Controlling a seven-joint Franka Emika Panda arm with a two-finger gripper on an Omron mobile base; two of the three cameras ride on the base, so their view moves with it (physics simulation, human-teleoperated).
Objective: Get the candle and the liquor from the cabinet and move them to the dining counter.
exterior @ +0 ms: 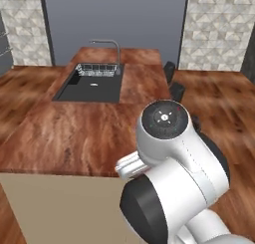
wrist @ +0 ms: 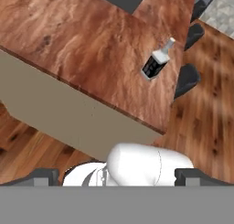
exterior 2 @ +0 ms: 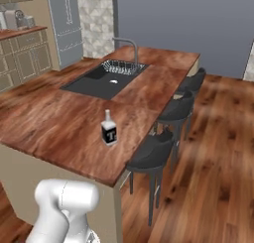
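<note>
While the left base view gives us the black sink [exterior: 89,83] and faucet [exterior: 110,46], the right base view adds the liquor [exterior 2: 109,129] upright on the bench [exterior 2: 59,123] beside the stools [exterior 2: 151,157]. Our gripper [wrist: 116,175], fingertips wide apart and empty, sits well back from the liquor.

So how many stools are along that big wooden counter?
3, in a row along the counter's right side: nearest, middle, farthest by the sink end. Others may be hidden.

Liquor [exterior 2: 109,129] upright on dining counter [exterior 2: 59,118], sink [exterior 2: 101,79] behind, stools [exterior 2: 151,157] beside.
</note>
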